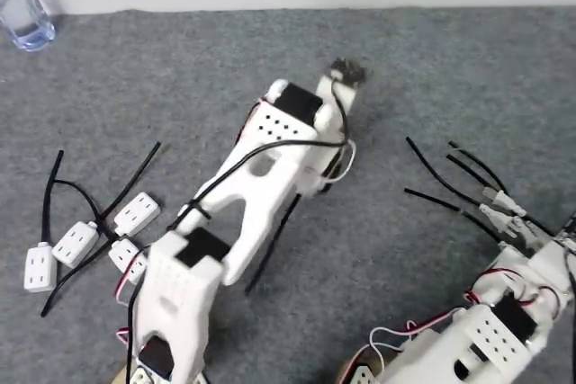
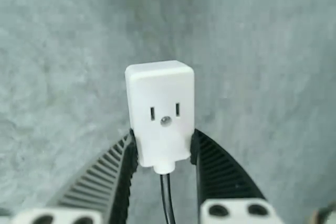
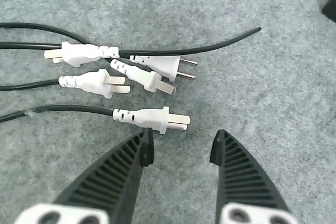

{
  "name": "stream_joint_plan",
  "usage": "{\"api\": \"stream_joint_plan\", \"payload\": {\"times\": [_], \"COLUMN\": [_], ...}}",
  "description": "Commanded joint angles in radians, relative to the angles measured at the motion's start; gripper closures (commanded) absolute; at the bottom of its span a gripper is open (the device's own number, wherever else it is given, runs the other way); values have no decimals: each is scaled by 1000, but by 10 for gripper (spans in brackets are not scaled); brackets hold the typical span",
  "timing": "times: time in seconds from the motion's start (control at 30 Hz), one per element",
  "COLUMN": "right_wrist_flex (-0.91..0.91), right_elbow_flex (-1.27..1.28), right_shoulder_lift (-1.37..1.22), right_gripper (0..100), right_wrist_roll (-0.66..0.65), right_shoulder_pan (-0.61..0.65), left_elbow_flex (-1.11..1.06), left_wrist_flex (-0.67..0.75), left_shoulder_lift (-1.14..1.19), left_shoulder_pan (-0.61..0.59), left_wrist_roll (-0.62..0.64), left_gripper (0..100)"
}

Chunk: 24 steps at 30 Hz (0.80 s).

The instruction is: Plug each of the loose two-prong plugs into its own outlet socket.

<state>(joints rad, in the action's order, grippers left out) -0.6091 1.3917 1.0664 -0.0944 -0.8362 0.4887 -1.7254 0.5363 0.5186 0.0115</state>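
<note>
My left gripper has its fingers pinching the white outlet socket by its lower sides, slots facing the camera, cord trailing out between them. The right gripper hovers with fingers spread just beside the nearest plug, which lies flat on the grey surface. I reckon that plug's light, hard and slick. I'd take the flat body behind the prongs, never the limp cord.

I see the far carpet free for passing. My left arm stands across the middle. At left, sockets lie among tangled cords. At right, four plugs crowd together; a fifth plug lies apart, carpet around it.
</note>
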Motion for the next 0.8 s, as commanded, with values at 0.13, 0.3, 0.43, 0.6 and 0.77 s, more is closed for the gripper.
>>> {"api": "stream_joint_plan", "payload": {"times": [0.13,0.3,0.43,0.6,0.77], "right_wrist_flex": [44,45,45,47,-7], "right_elbow_flex": [-6,-6,-6,-6,-34], "right_shoulder_lift": [10,8,10,10,4], "right_gripper": [812,812,812,812,812], "right_wrist_roll": [-6,-6,-6,-9,-14], "right_shoulder_pan": [15,15,15,15,16], "left_elbow_flex": [-450,-713,-955,-1224,-1317], "left_wrist_flex": [-26,63,261,563,703], "left_shoulder_lift": [-319,-516,-664,-809,-875], "left_shoulder_pan": [-9,-9,-3,-2,0], "left_wrist_roll": [-414,-563,-598,-597,-597], "left_gripper": [990,990,990,990,990]}}
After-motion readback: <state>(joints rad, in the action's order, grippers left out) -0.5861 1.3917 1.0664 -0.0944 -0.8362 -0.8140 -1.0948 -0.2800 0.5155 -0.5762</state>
